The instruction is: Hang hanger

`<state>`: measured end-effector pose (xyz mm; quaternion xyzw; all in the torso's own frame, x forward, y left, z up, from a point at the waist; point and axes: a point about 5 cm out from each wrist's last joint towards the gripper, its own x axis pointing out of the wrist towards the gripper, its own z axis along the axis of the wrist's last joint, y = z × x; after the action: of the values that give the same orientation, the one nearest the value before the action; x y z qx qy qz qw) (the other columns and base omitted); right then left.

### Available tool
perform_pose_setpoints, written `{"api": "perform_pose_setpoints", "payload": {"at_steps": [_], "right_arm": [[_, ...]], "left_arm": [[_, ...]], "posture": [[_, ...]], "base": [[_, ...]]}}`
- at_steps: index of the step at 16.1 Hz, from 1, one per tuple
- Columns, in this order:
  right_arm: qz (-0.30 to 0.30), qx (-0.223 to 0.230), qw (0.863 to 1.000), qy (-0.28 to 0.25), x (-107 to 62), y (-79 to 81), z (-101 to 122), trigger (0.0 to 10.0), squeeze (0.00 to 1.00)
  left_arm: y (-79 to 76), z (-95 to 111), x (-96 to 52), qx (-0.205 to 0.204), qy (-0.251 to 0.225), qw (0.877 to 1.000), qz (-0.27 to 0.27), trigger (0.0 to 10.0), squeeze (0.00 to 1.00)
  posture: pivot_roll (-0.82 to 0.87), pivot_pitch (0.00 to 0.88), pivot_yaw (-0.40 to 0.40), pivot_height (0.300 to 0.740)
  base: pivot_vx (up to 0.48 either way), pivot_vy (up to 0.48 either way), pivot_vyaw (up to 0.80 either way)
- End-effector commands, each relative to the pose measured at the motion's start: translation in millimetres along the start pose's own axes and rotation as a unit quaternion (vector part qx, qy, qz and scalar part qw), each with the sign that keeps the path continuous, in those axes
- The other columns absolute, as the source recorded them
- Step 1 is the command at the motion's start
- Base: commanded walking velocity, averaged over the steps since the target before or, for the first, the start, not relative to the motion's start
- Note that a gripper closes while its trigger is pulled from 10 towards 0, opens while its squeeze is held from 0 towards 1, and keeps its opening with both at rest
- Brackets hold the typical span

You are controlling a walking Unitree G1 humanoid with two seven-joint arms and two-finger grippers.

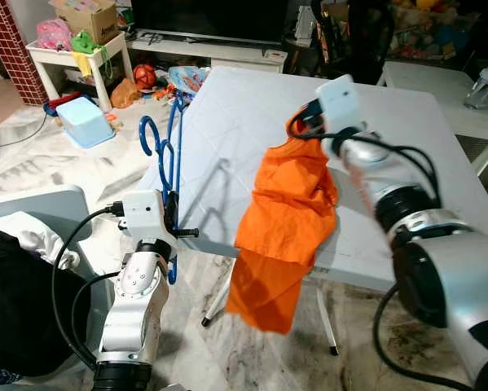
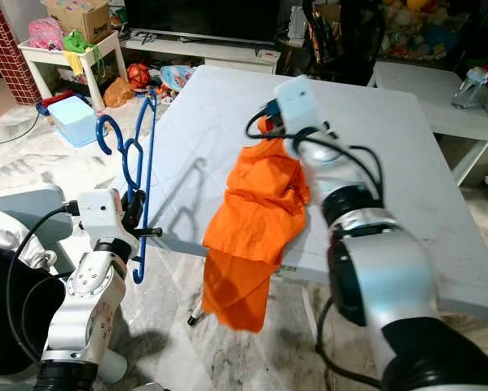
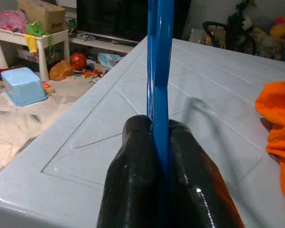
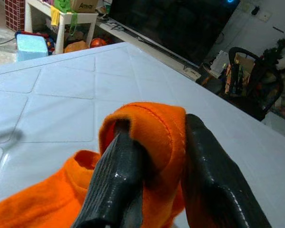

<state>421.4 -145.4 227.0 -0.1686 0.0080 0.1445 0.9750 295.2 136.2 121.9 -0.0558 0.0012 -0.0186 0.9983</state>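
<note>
The left hand point(image 3: 156, 142) is pinching the stiff, bright blue hanger point(image 1: 169, 163) upright beside the table's point(image 1: 244, 122) left edge; the right hand point(image 4: 152, 156) is gripping the limp orange shirt point(image 1: 288, 212) by its collar, draping over the front edge.

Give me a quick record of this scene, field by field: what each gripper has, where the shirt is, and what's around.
left gripper: shut on the blue hanger, held upright beside the table's near left corner
right gripper: shut on a fold of the orange shirt, raised above the table
orange shirt: hangs from the right gripper, lower part drooping past the table's front edge
white table: folding type, in front of the robot
hanger and shirt: apart, not yet joined
background: light blue bin on the floor, television behind
</note>
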Motion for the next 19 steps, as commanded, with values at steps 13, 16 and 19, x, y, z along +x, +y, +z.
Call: {"api": "perform_pose_setpoints", "payload": {"at_steps": [13,16,19], "right_arm": [[0.174,0.056,0.973,0.138,-61.3,-11.2,-108.9,10.0,1.0],[0.182,0.08,0.968,0.15,-74.8,-20.1,-115.7,10.0,1.0],[0.216,0.133,0.955,0.154,-90.6,-9.0,-124.8,10.0,1.0]], "left_arm": [[-16.4,-5.2,2.7,-0.006,0.021,0.998,-0.055,10.0,0.0],[-14.6,-6.2,3.9,-0.003,0.026,0.998,-0.058,10.0,0.0],[-13.8,-6.5,3.2,-0.003,0.028,0.998,-0.058,10.0,0.0]], "posture": [[-0.05,0.0,0.008,0.74],[-0.05,0.0,0.008,0.74],[-0.05,0.0,0.008,0.74]], "base": [[0.0,0.0,0.0],[0.0,0.0,0.0],[0.0,0.0,0.0]]}}
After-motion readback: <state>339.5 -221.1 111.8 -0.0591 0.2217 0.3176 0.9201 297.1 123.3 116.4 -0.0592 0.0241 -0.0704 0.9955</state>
